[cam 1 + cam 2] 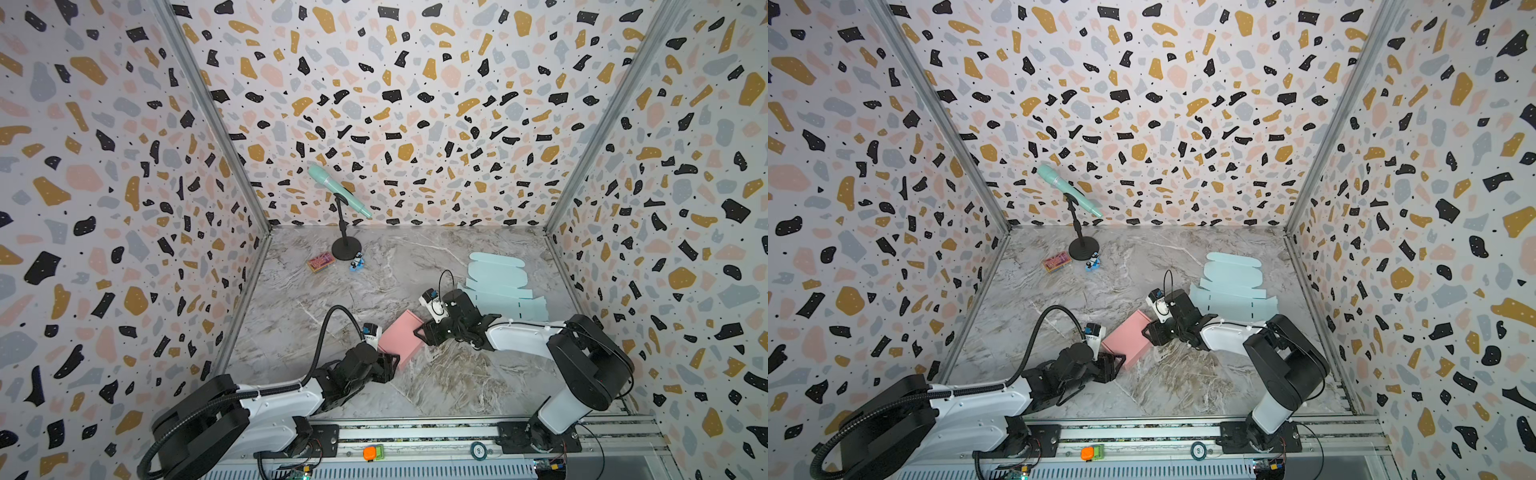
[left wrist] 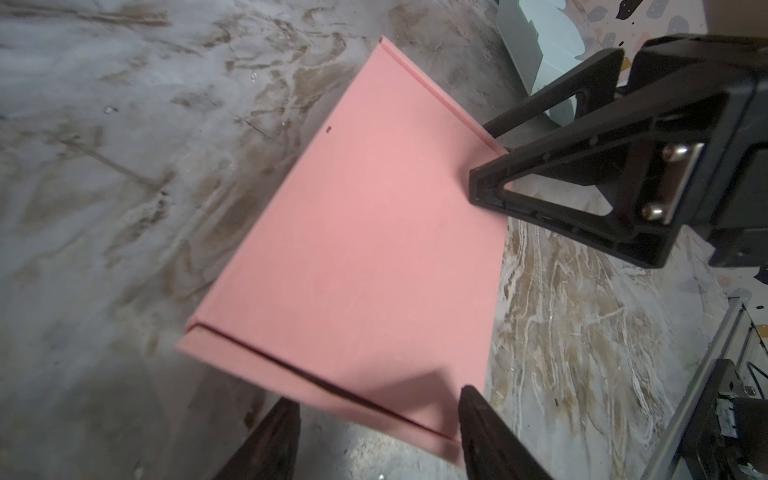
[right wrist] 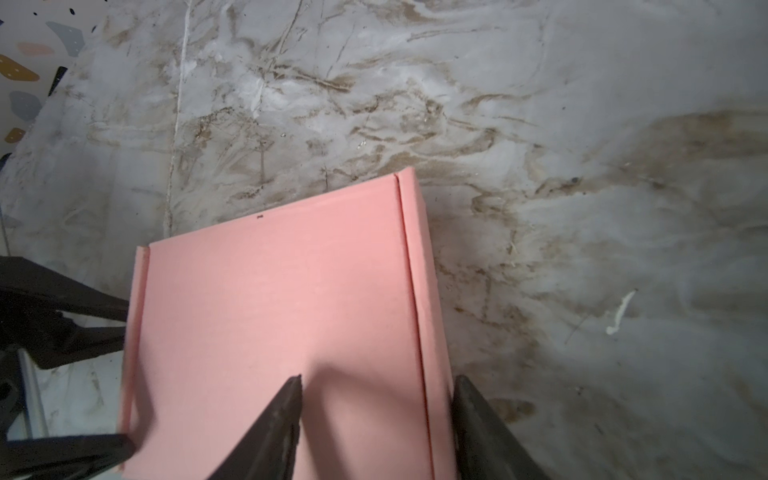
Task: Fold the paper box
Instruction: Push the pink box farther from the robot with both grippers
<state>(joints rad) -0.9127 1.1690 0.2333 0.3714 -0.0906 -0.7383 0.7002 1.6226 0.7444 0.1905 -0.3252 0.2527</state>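
- A mint-green microphone [image 1: 338,189] sits tilted on a black stand [image 1: 346,248] at the back of the marble bench [image 1: 291,299].
- A small colourful packet [image 1: 320,262] lies just left of the stand's base.
- A small blue toy [image 1: 357,263] stands just beside that base.
- An orange button [image 1: 369,453] sits on the front rail [image 1: 415,434].

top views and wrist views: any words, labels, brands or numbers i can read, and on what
No text can be read in any view.
Small packet by the microphone stand: printed, but too small and blurred to read.
Round badge on the front rail: marking too small to read.
Pink box: plain, with only a tiny dark speck, not a letter.
Pale blue box blank: no print visible.
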